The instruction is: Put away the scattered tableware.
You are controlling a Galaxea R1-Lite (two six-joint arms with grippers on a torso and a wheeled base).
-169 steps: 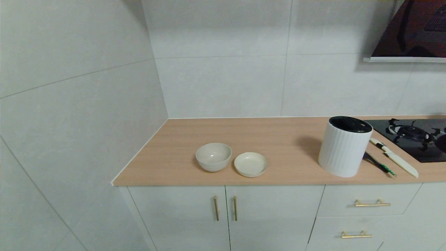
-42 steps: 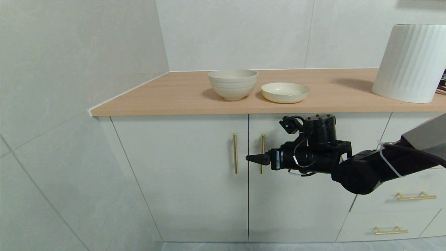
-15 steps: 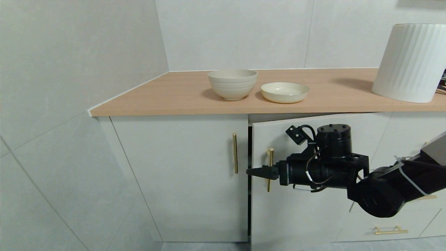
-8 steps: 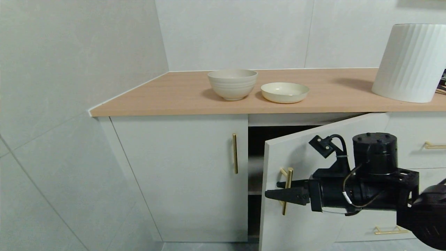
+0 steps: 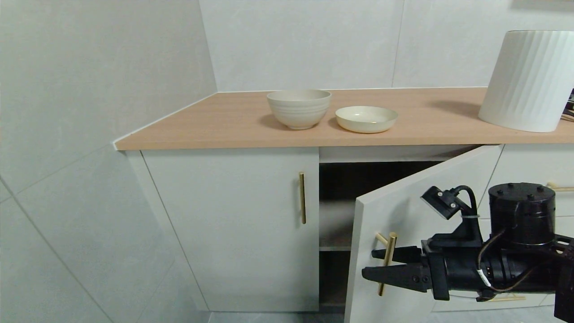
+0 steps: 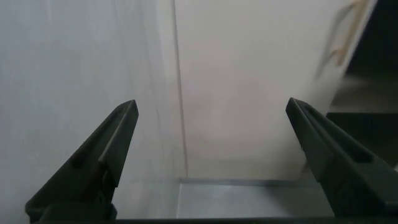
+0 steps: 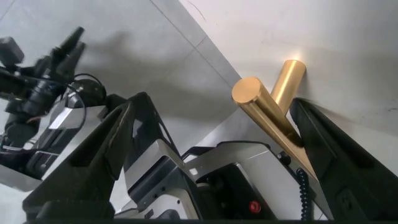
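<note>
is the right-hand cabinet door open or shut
Open: the right cabinet door stands angled outward, exposing the dark interior and a shelf; the right end effector straddles its brass handle.

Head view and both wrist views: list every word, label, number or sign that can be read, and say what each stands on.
None: no word, number or sign can be read in any view. The bowl, the dish, the white ribbed container, the open cabinet door and its gold handle are all plain.
</note>
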